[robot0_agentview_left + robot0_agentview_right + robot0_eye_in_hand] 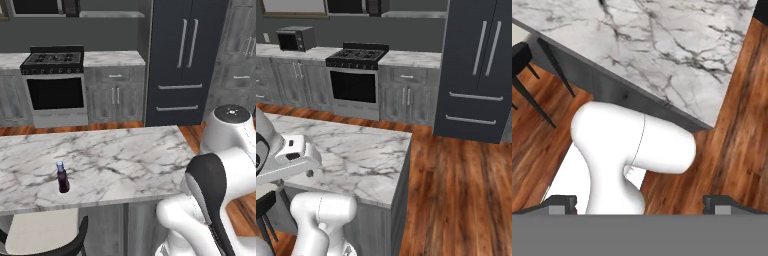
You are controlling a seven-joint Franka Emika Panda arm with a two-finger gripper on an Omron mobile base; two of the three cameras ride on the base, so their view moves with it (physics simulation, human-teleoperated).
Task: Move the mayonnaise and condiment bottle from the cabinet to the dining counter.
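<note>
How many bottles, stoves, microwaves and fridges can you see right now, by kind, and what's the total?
Bottle on the counter: 1
Stove: 1
Microwave: 2
Fridge: 1
Total: 5

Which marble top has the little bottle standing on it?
The dining counter in front, with the condiment bottle upright on it; the worktop beside the stove has none.

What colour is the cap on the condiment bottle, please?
Blue, on the condiment bottle, seen best in the left base view.
</note>
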